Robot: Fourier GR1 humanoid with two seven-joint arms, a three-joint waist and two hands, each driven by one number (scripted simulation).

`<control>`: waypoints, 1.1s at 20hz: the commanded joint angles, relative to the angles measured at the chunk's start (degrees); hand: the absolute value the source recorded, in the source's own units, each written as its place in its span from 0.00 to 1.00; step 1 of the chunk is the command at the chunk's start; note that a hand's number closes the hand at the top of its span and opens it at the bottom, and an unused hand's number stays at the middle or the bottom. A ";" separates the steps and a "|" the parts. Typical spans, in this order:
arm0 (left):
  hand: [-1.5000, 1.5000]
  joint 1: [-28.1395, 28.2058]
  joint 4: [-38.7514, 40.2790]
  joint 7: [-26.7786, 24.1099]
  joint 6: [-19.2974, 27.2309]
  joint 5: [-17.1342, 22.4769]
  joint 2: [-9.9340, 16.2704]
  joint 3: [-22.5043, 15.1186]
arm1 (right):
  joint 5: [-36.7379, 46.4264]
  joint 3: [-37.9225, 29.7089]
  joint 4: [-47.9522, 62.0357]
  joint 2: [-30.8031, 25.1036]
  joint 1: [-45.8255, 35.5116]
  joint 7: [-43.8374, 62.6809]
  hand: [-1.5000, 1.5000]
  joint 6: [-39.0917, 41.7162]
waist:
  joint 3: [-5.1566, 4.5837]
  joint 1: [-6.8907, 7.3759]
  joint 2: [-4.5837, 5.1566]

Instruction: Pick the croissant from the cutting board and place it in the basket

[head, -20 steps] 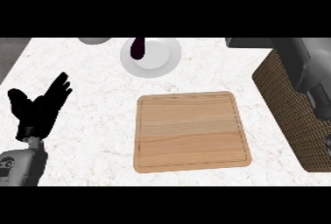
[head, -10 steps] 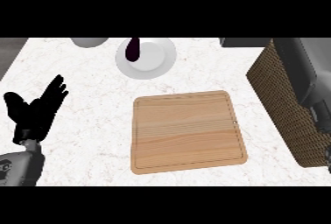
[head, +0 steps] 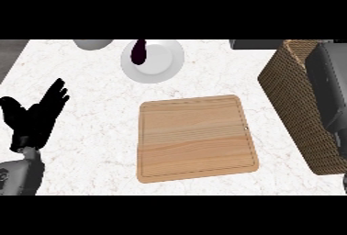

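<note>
The left hand [head: 34, 117] rests at the counter's left edge, black fingers spread and pointing up. To its right lies the square light wooden cutting board [head: 196, 137], its top bare; no croissant shows anywhere. Farther right stands the brown woven wicker basket [head: 298, 105], a grey forearm [head: 328, 87] over it, its hand hidden. Up and right of the left hand sits a round white plate [head: 159, 62] carrying a dark purple eggplant [head: 138, 52], beside a grey round bowl [head: 92, 43].

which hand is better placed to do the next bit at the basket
Right, probably: the right forearm lies over the basket at the view's right, its hand hidden. The left hand rests open at the far left, with the cutting board between it and the basket.
</note>
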 commanded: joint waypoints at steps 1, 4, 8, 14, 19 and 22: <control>0.50 1.47 -0.67 -0.26 -1.80 1.25 1.66 1.42 | 0.66 -2.61 -3.98 0.74 6.47 9.57 0.00 -3.81 | 0.01 0.21 -0.01; 0.50 0.72 -3.17 2.49 2.45 -1.80 -2.18 -1.99 | -1.31 -2.41 -11.18 3.62 9.95 5.64 0.00 -2.39 | 0.01 -0.39 -0.30; 0.50 -1.82 -0.20 0.22 2.90 -3.05 -3.07 -2.44 | -3.52 -3.87 -11.49 1.10 8.75 1.08 0.00 -3.90 | 0.02 0.65 0.33; 0.50 0.28 -1.32 1.46 -0.19 -0.16 -0.62 -0.27 | 2.61 -8.10 -24.90 3.35 11.47 6.66 0.00 -11.01 | -0.02 -0.23 -0.32; 0.50 1.65 0.72 -0.63 0.93 -0.94 -0.25 1.16 | 1.56 -12.75 -39.96 8.80 16.77 4.84 0.00 -12.11 | -0.06 -2.02 -0.96; 0.50 3.67 0.02 -1.60 0.21 0.05 -0.27 1.92 | -0.08 -12.82 -51.73 15.24 24.63 2.47 0.00 -8.45 | -0.09 -2.58 -1.23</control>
